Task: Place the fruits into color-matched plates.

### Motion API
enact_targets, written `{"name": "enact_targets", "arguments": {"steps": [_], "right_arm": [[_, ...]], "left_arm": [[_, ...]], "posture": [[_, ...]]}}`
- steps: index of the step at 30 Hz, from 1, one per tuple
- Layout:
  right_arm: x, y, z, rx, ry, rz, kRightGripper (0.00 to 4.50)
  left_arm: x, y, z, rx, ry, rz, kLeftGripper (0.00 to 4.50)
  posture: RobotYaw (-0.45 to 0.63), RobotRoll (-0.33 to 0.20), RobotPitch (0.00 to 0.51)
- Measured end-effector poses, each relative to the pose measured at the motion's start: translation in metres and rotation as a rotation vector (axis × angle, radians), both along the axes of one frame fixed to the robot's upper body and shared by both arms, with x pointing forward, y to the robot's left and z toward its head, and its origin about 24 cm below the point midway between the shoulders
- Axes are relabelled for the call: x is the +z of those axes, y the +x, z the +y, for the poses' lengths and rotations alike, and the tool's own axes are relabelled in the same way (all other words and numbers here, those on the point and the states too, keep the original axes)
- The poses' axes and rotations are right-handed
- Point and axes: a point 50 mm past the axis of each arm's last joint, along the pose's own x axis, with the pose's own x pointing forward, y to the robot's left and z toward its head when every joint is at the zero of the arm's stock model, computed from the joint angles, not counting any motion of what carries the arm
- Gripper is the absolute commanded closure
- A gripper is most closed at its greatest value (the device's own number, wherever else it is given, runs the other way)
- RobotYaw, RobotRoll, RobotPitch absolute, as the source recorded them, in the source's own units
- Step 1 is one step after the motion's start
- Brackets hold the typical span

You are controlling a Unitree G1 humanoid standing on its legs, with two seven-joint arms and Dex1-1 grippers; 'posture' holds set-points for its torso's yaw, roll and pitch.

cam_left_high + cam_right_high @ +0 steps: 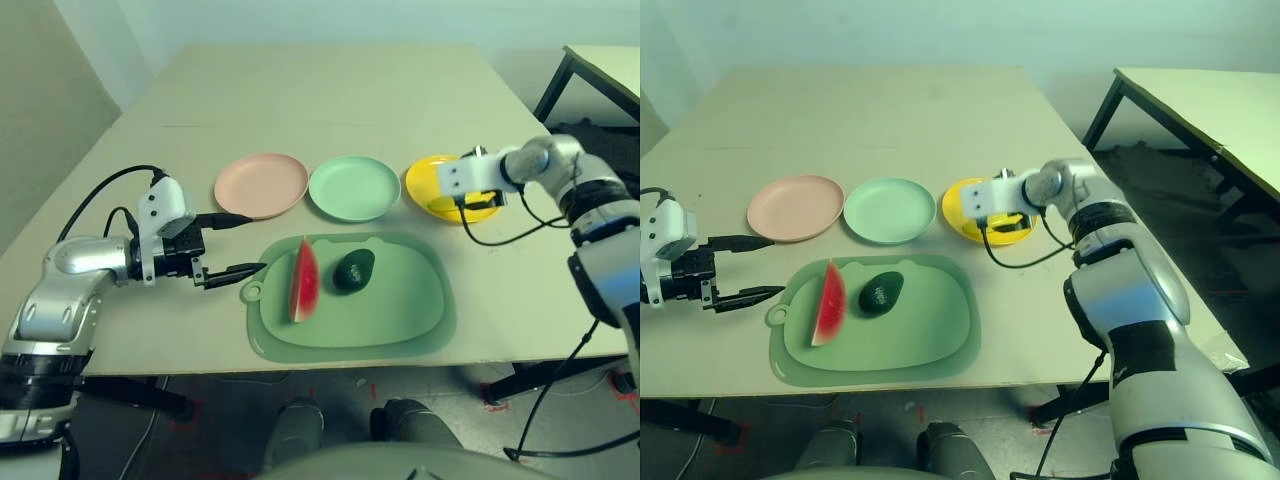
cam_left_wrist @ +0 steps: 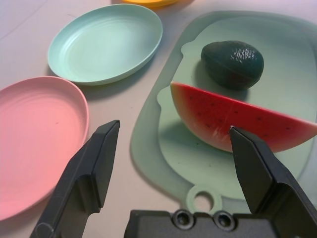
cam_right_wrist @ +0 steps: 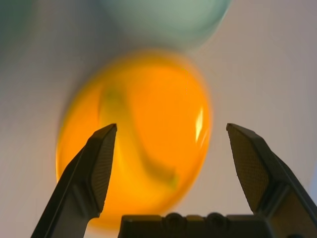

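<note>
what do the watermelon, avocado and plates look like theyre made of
Watermelon: likely moulded plastic or foam; matte red face with printed-looking seeds.
Avocado: probably hard plastic; dark, pebbled skin with a slight sheen.
Pink plate and green plate: smooth plastic, it seems; faint concentric rings and soft gloss.

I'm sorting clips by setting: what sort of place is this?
Probably a robot lab or test room, not a kitchen: a bare table with toy fruit on a mat, three coloured plates, loose cables, plain walls, and another bare table beside it.
</note>
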Motion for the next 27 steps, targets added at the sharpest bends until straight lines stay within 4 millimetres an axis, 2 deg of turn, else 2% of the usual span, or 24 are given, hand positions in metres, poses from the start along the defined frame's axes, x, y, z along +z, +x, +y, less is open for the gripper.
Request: {"name": "enact_targets", "arguments": {"steps": [4,6,10,16,21,27], "right_arm": [[-0.014,-0.038,-0.009,0.05,0.079,0.075,0.05],[-0.019,-0.054,-0.005,0.074,0.086,0.11,0.05],[-0.003,-0.08,0.012,0.229,-0.044,0.064,0.05],[-0.001,-0.088,0.056,0.462,-0.153,0.095,0.05],[-0.013,-0.096,0.088,0.634,-0.21,0.12,0.05],[-0.029,-0.086,0.101,0.664,-0.294,0.139,0.05]], "left_arm": [[0.002,0.003,0.004,-0.023,0.021,0.015,0.0],[0.002,0.003,0.005,-0.039,0.021,0.028,0.0],[0.004,0.003,0.001,-0.107,0.015,0.054,0.0],[-0.001,0.002,-0.001,-0.149,0.008,0.097,0.0],[-0.008,-0.007,-0.001,-0.15,-0.005,0.156,0.0],[-0.02,-0.027,0.007,-0.127,0.006,0.246,0.0]], "posture": [[0.04,0.0,0.053],[0.03,0.0,0.054],[0.01,0.0,0.055],[0.05,0.0,0.064],[0.08,0.0,0.069],[0.1,0.0,0.072]]}}
